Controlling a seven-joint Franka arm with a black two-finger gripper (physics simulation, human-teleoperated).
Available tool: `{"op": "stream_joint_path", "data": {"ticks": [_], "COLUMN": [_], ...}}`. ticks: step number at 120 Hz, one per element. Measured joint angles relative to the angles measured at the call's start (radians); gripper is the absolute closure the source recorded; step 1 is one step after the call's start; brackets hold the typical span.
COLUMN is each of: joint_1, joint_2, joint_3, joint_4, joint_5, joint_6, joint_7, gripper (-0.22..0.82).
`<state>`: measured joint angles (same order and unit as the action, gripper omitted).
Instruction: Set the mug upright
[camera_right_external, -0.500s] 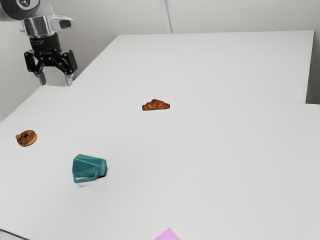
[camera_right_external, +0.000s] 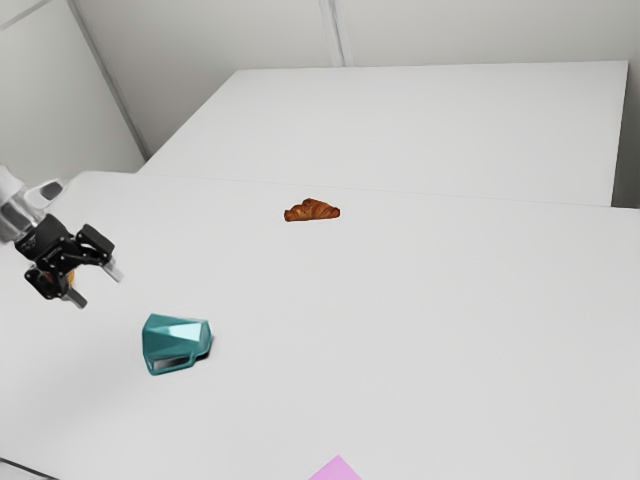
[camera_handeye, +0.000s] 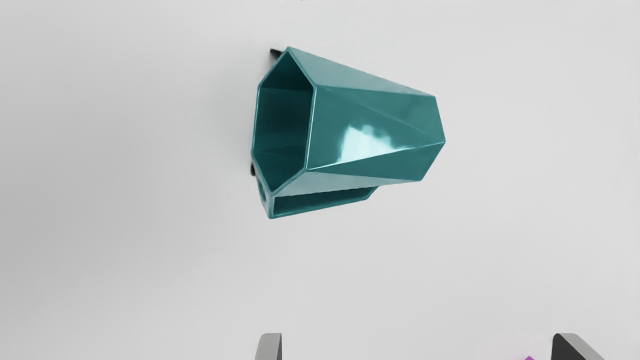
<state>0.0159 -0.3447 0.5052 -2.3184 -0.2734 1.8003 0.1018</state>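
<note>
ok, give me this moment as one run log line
mug: lying on its side; pincer: open, clear of mug; croissant: on table; upright: no

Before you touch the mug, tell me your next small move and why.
I'd probably ease the open end effector toward the mug: it lies on its side, and the end effector hangs clear of it, holding nothing.

We note mug (camera_handeye: 375, 115) glossy, smooth across its facets, tabletop (camera_handeye: 150, 275) matt and smooth, croissant (camera_right_external: 312, 210) rough-looking
</note>
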Motion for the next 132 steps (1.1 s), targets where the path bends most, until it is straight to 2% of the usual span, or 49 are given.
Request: {"op": "stream_joint_path", "data": {"ticks": [21,42,76,132], "joint_1": [0.004,0.004,-0.008,-0.011], "joint_2": [0.031,0.065,0.151,0.162], "joint_3": [0.105,0.157,0.165,0.165], "joint_4": [-0.137,-0.242,-0.268,-0.301], "joint_5": [-0.185,-0.384,-0.655,-0.759], "joint_6": [0.12,0.199,0.256,0.276], "joint_7": [0.159,0.345,0.613,0.858], "gripper": [0.02,0.02,0.02,0.02]}}
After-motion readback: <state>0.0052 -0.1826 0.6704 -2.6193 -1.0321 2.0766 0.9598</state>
